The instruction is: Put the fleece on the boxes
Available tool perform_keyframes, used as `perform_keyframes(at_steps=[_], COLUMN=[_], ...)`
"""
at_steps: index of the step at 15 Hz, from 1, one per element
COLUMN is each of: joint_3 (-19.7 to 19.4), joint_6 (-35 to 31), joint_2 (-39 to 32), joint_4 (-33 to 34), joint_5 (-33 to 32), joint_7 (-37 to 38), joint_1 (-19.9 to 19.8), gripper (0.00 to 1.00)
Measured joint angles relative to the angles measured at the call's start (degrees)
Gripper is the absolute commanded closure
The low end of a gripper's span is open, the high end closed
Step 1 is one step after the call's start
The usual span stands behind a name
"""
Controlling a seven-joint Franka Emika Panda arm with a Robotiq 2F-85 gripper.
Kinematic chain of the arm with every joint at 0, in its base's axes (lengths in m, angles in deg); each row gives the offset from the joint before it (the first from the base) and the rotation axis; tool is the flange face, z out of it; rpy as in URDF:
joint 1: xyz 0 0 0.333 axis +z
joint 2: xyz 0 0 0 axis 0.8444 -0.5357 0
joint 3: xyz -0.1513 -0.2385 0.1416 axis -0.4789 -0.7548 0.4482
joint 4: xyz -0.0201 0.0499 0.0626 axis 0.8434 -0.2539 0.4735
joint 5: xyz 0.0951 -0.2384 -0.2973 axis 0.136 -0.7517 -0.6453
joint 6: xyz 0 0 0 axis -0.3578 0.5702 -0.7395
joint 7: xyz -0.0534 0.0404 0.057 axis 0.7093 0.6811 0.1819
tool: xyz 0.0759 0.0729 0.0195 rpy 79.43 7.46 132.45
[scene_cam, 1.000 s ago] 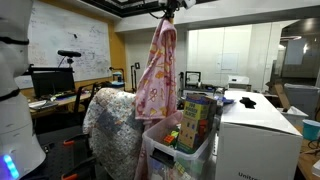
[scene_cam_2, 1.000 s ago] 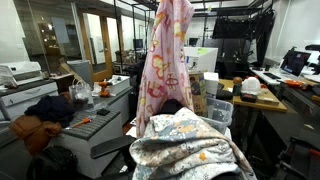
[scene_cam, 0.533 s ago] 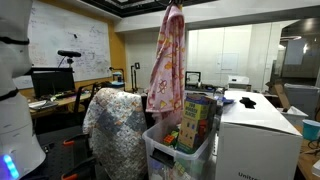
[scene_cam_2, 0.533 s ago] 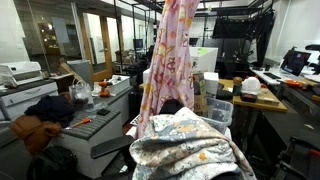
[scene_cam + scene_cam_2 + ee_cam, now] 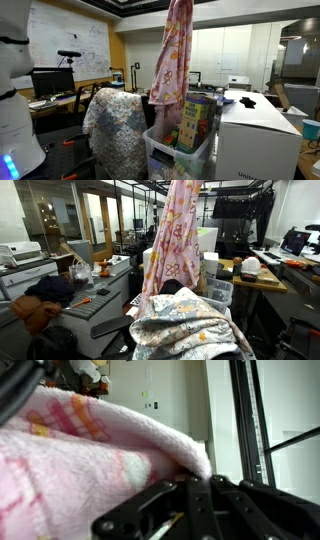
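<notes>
We find the large, soft pink fleece [image 5: 171,60] with its yellow, white and red printed shapes hanging as one long vertical fold. Its upper end runs out of the top edge in both exterior views [image 5: 178,235], so the claw does not appear there. In the wrist view, the black claw [image 5: 192,486] is pressed together on a bunched ridge of the fleece [image 5: 90,455], and the pile swells out to one side of the pinch point. The tall printed boxes [image 5: 196,120], coloured green, yellow and red, stand inside a translucent plastic tub [image 5: 172,156], just beside a white cardboard box [image 5: 258,135]. In an exterior view, the lower hem of the fleece hangs at about the level of the box tops and overlaps their near edge. We cannot tell whether it touches them. A pale grey-white, finely patterned cloth [image 5: 115,125] is draped over a chair next to the tub and shows in both exterior views [image 5: 185,328].
</notes>
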Motion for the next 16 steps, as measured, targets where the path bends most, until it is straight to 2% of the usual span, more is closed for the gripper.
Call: perform_keyframes(at_steps=[4,16], joint_3=[-1.12,-3.92], joint_6=[-0.54,-9.06], joint_2=[0.16,3.56], joint_4=[1.83,2.66], joint_5=[1.52,1.59], joint_7=[1.23,3.22], joint_1=[-1.24,-4.50], gripper=[0.99,0.99])
